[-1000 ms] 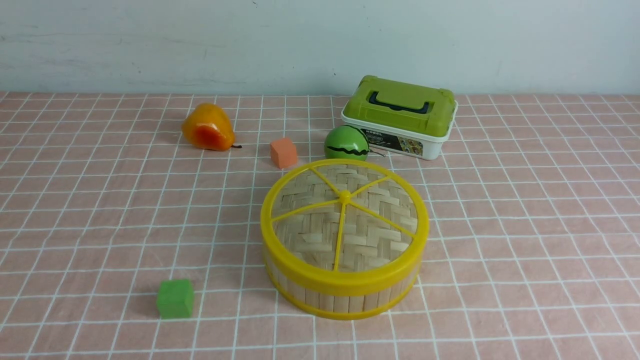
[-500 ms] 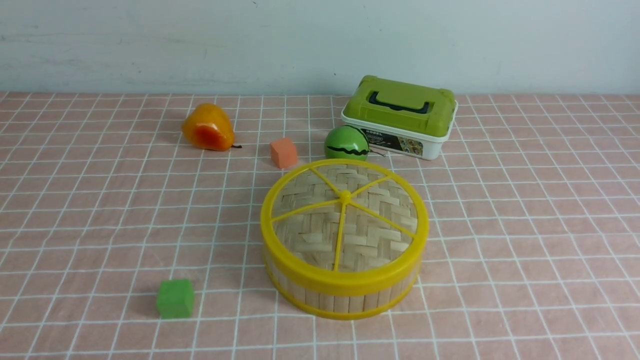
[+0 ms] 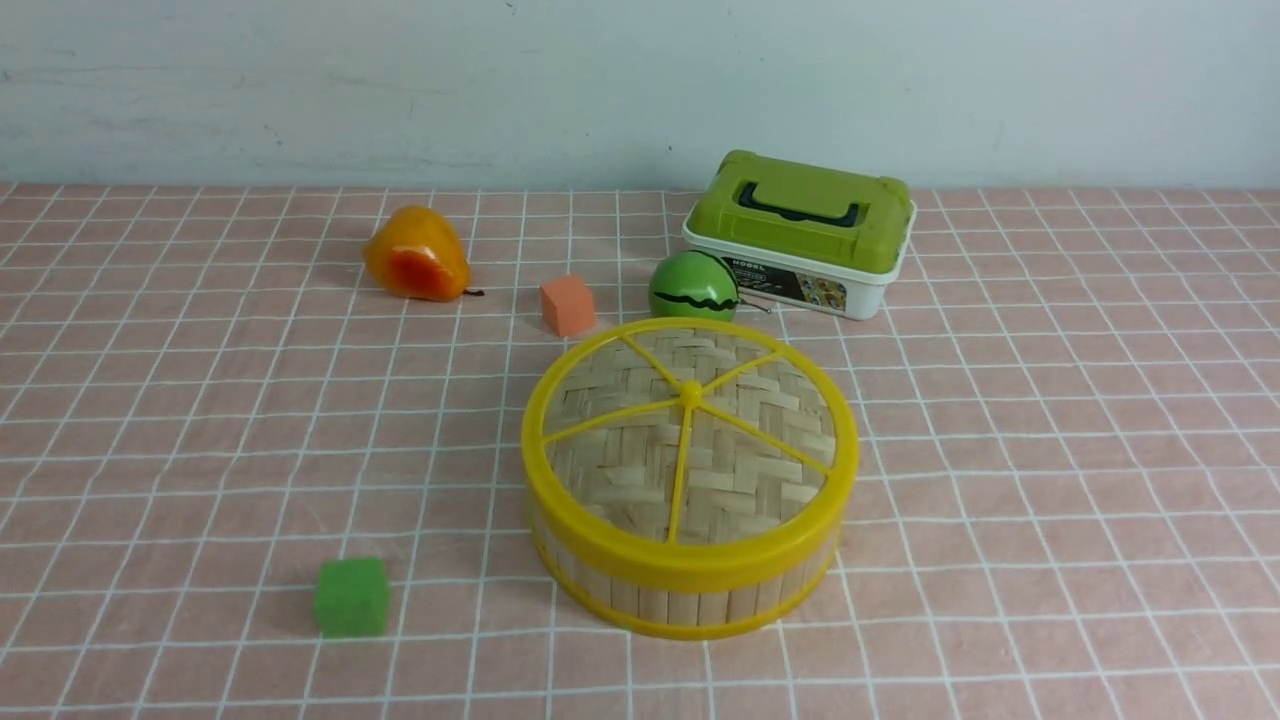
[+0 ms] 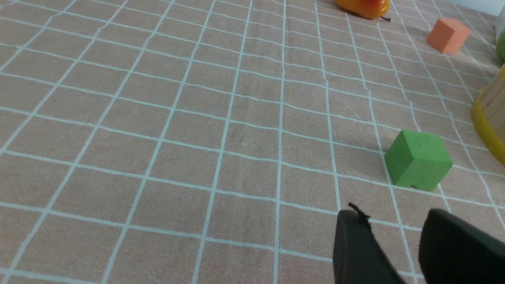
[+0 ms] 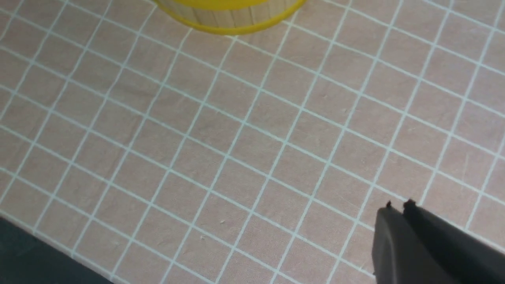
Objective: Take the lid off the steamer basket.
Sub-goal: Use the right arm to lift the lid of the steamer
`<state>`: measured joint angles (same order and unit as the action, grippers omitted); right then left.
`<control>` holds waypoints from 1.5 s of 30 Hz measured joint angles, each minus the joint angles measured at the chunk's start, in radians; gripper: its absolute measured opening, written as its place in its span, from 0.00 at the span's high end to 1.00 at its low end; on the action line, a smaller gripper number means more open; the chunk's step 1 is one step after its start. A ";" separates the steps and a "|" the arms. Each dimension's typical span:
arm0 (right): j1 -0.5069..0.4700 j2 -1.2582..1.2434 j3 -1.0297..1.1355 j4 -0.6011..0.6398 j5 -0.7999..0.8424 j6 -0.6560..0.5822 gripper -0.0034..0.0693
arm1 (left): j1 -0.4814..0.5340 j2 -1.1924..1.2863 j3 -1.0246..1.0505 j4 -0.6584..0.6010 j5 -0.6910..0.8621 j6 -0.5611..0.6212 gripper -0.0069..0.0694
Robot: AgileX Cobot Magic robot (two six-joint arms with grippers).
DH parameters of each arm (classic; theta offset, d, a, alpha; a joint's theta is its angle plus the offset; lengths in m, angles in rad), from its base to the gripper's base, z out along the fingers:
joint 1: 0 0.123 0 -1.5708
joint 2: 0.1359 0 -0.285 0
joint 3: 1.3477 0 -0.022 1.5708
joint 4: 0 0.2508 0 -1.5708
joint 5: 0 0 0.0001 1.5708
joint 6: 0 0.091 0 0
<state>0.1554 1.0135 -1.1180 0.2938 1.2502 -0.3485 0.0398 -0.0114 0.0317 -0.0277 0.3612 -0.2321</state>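
Observation:
The lid (image 3: 690, 440), a woven bamboo disc with a yellow rim, spokes and centre knob, sits flat on the steamer basket (image 3: 690, 590) in the middle of the table. The basket's wall edge shows in the left wrist view (image 4: 491, 114) and the right wrist view (image 5: 229, 15). Neither gripper shows in the front view. My left gripper (image 4: 394, 221) is open and empty, low over the cloth just short of a green cube. My right gripper (image 5: 398, 207) is shut and empty over bare cloth, well away from the basket.
A green cube (image 3: 351, 596) (image 4: 419, 159) lies left of the basket. Behind the basket are an orange cube (image 3: 566, 305), a green striped ball (image 3: 692, 287), a pear (image 3: 416, 256) and a white box with a green lid (image 3: 800, 232). The table's near edge (image 5: 35, 264) shows.

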 joint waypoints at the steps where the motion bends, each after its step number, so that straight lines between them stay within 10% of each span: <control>1: 0.031 0.036 -0.018 -0.012 0.001 0.011 0.95 | 0.000 0.000 0.000 0.000 0.000 0.000 0.60; 14: 0.367 0.580 -0.428 -0.231 -0.003 0.185 0.89 | 0.000 0.000 0.000 0.000 0.000 0.000 0.60; 31: 0.402 1.129 -1.028 -0.208 -0.003 0.187 0.37 | 0.000 0.000 0.000 0.000 0.000 0.000 0.60; 39: 0.402 1.217 -1.054 -0.203 -0.004 0.187 0.44 | 0.000 0.000 0.000 0.000 0.000 0.000 0.60; 45: 0.403 1.220 -1.060 -0.191 -0.003 0.181 0.84 | 0.000 0.000 0.000 0.000 0.000 0.000 0.60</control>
<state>0.5582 2.2335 -2.1782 0.1026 1.2468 -0.1679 0.0398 -0.0114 0.0317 -0.0277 0.3612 -0.2321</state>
